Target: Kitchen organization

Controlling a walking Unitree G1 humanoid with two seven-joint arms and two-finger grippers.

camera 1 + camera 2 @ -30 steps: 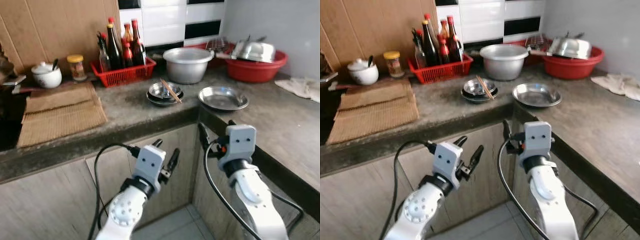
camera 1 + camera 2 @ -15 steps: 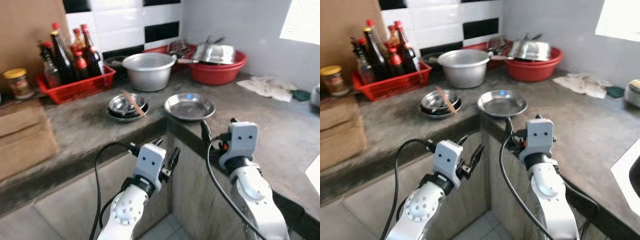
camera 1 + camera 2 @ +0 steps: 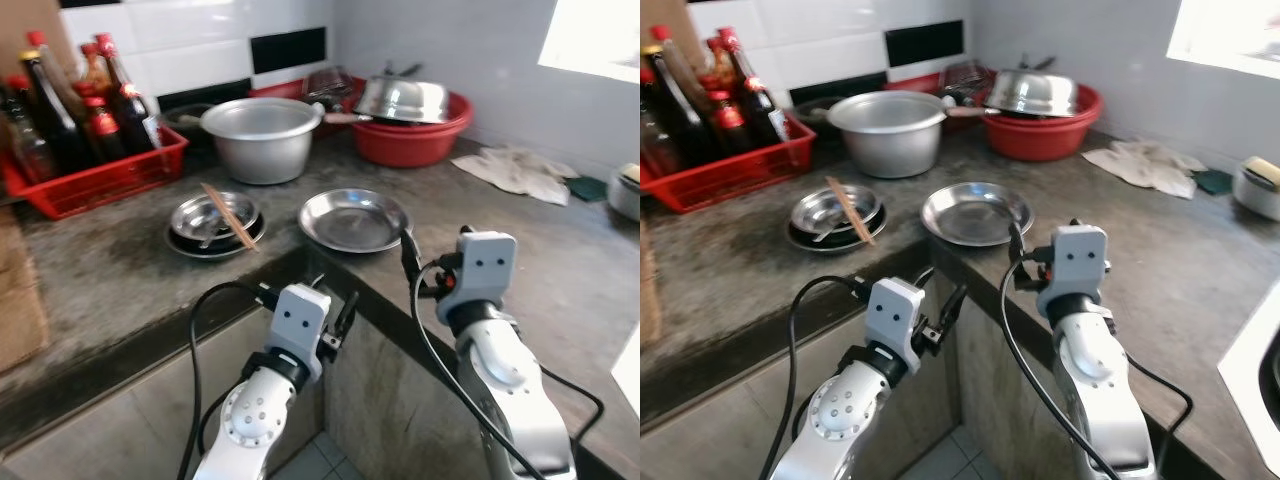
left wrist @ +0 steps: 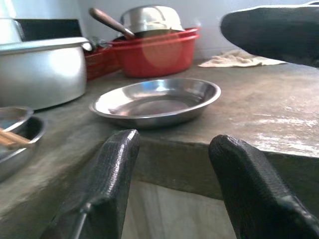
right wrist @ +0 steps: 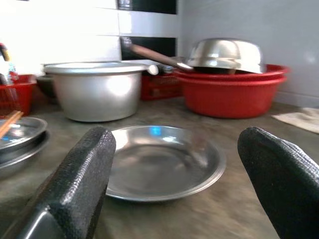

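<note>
A shallow steel plate (image 3: 354,219) lies on the grey counter (image 3: 120,270) near its inner corner. To its left sit stacked steel bowls (image 3: 213,217) with chopsticks (image 3: 230,203) across them. My left gripper (image 4: 174,189) is open and empty, held higher than the counter's edge and facing the plate (image 4: 157,101). My right gripper (image 5: 174,184) is open and empty too, higher than the countertop just short of the plate (image 5: 162,160). Both arms are raised in front of me, the left gripper (image 3: 330,300) in front of the corner and the right gripper (image 3: 412,265) beside it.
Behind the plate stand an aluminium pot (image 3: 262,138) and a red basin (image 3: 410,135) holding an upturned steel bowl. A red basket (image 3: 95,170) of sauce bottles is at back left. A crumpled cloth (image 3: 515,170) lies on the right counter.
The camera has swung right and closer, so the counter corner and plate now sit straight ahead. Both grippers keep the same open pose.
</note>
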